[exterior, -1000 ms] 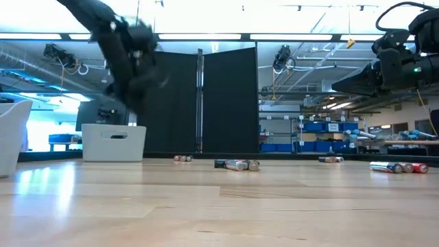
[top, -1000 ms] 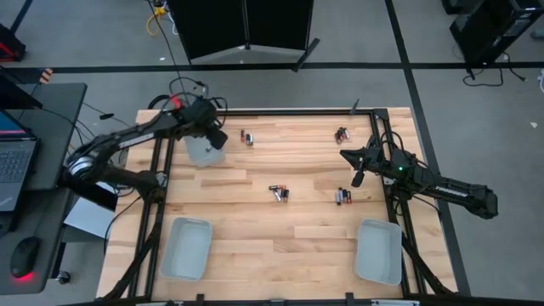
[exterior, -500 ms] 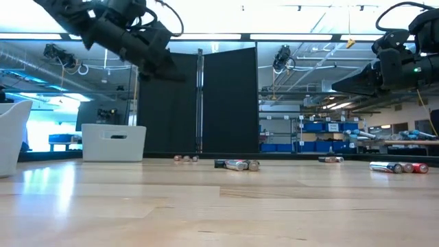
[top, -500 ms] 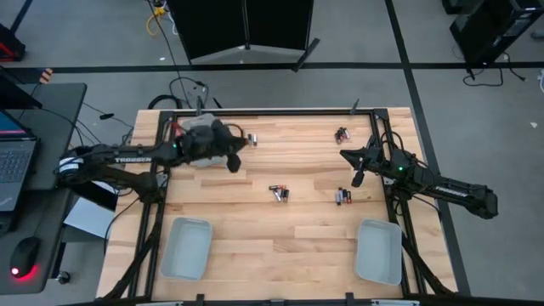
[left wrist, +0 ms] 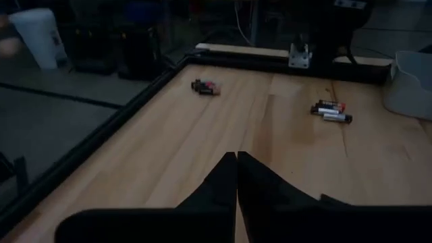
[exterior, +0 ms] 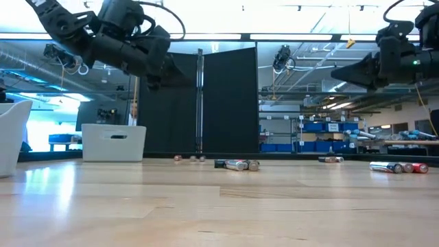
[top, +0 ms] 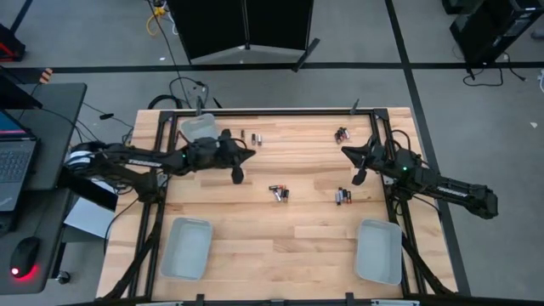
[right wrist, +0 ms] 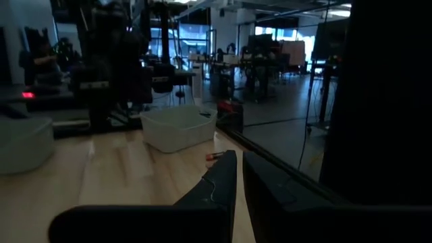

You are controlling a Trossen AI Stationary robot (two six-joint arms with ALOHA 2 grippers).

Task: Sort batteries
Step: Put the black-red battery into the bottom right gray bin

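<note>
Lying beyond left pincer [top: 237,177]: batteries [top: 279,193]

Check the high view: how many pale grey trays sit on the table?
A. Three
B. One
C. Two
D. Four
A: one tray stands at the far left corner beside the left arm, and two more lie along the near edge, one at left and one at right.

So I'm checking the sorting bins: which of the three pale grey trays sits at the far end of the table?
The tray at the far left corner, behind the left arm. The other two trays sit at the near edge, one per side.
</note>
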